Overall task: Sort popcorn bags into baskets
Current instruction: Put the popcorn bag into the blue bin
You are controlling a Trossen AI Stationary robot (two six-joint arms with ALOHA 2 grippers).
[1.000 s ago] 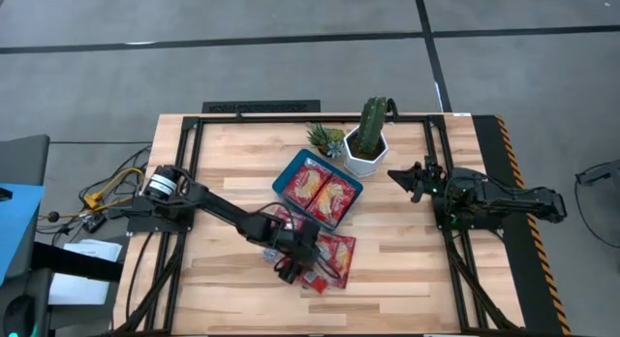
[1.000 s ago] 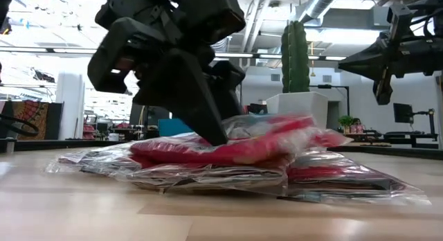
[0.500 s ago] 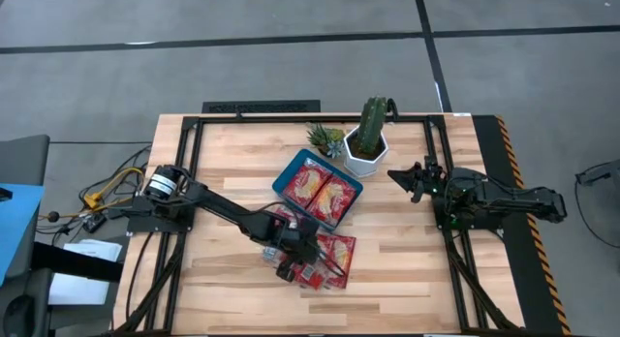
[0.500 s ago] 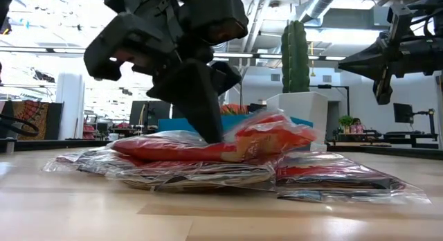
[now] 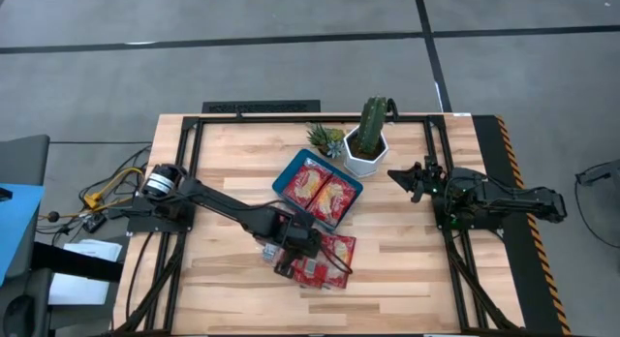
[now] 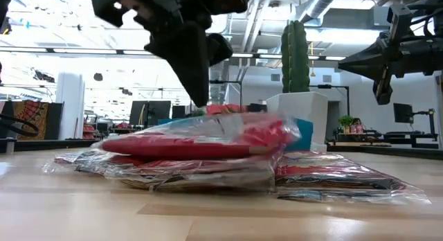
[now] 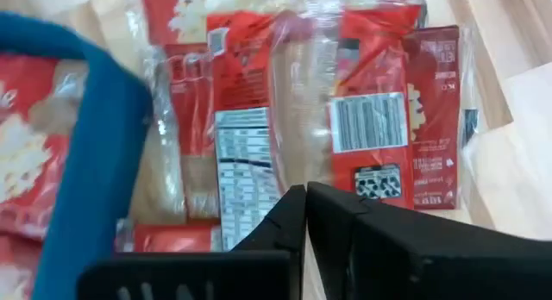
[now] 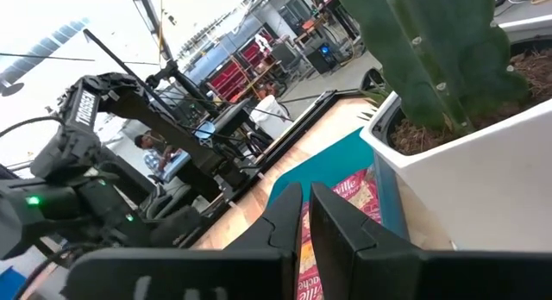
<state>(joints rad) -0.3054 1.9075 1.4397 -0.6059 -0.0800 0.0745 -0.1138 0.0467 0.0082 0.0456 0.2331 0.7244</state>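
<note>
The left gripper [image 7: 305, 190], fingers pressed together and holding nothing, hovers over the popcorn bags [image 5: 325, 258] beside the teal basket [image 5: 284, 173]. The right gripper [image 8: 305, 190], slightly open, waits by the cactus pot [image 5: 366, 155].

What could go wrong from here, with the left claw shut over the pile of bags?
The left claw looks shut above the loose popcorn bags; in the left wrist view nothing shows between its fingers, so it may have missed and lift away empty. The slick bags overlap, so a retry could drag two. The teal tray already holds bags, and another could hang over its rim.
</note>
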